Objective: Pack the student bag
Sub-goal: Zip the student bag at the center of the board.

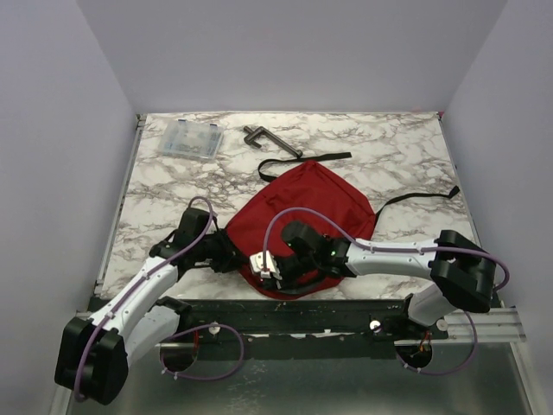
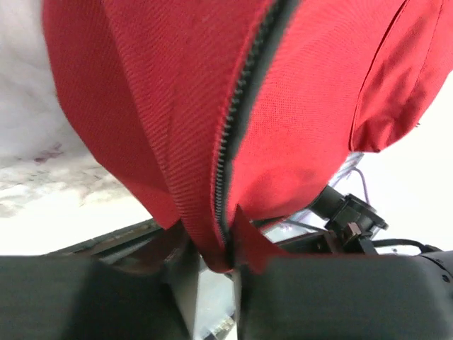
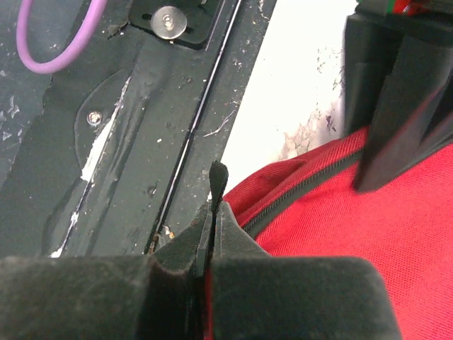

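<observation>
at about ten o'clock on the marble table (image 1: pixel 389 147) lies a clear plastic box (image 1: pixel 187 139), and at eleven o'clock a dark clamp (image 1: pixel 270 139); the box sits well apart from the bag (image 1: pixel 311 203), but the clamp's end lies right by the top of the bag, which lies flat near the front edge at about six o'clock, its black straps (image 1: pixel 302 161) trailing toward twelve and two.

the left claw (image 1: pixel 226 257) is at the bag's nine o'clock corner. in its wrist view the zipper (image 2: pixel 233 142) runs down into the gap between its pads, and a fold of red fabric sits there; the jaws stand partly apart, and i cannot tell whether they truly grip it.

the right claw (image 3: pixel 211 234) is closed tight on a small black tab at the bag's front edge, probably the zip pull or a loop beside it.

the step looks like opening the zip. to do it well, the left claw should first pinch the fabric firmly beside the zipper's end, so the cloth stays taut. then the right should draw its tab along the zipper's line, low and steady, not upward, or the bag will bunch.
</observation>
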Controlling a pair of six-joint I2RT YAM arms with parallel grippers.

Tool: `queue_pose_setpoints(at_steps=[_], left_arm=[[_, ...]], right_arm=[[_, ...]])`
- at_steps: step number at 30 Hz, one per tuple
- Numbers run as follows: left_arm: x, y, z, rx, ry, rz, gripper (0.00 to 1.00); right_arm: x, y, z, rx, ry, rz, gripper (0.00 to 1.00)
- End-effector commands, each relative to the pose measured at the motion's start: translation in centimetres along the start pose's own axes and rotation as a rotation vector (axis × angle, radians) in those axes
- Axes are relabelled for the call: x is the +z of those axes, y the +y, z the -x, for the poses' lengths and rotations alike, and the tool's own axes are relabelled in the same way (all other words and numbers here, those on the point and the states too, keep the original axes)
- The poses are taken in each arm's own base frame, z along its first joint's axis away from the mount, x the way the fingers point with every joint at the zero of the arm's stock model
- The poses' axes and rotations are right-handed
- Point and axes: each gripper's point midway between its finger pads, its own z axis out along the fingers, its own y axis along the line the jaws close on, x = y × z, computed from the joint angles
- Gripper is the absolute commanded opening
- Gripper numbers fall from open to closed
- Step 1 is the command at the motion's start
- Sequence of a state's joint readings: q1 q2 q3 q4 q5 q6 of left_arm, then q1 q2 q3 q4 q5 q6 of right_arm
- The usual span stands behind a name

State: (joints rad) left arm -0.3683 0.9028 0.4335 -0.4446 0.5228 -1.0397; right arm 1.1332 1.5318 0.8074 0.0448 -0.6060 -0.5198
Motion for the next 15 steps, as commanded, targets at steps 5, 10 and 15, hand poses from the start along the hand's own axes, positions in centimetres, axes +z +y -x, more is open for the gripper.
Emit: queue_pose_setpoints(at_steps=[5,10,15], left_arm=[[-5.6,-0.1,9.0,0.263,-0.329,0.188,0.00],[-7.1,2.0,11.0,0.251,-0.377,0.259,0.00],[-7.4,1.3,11.6,0.273,-0.390,0.236,0.00]], right_arm=[[-1.6,2.7,-3.0,0.006,0.105,0.052,0.01],[-4.3,2.6,-6.2,0.133,0.098,-0.150,0.01],[-7.1,2.1,-4.1,0.073,-0.065,-0.308,0.00]])
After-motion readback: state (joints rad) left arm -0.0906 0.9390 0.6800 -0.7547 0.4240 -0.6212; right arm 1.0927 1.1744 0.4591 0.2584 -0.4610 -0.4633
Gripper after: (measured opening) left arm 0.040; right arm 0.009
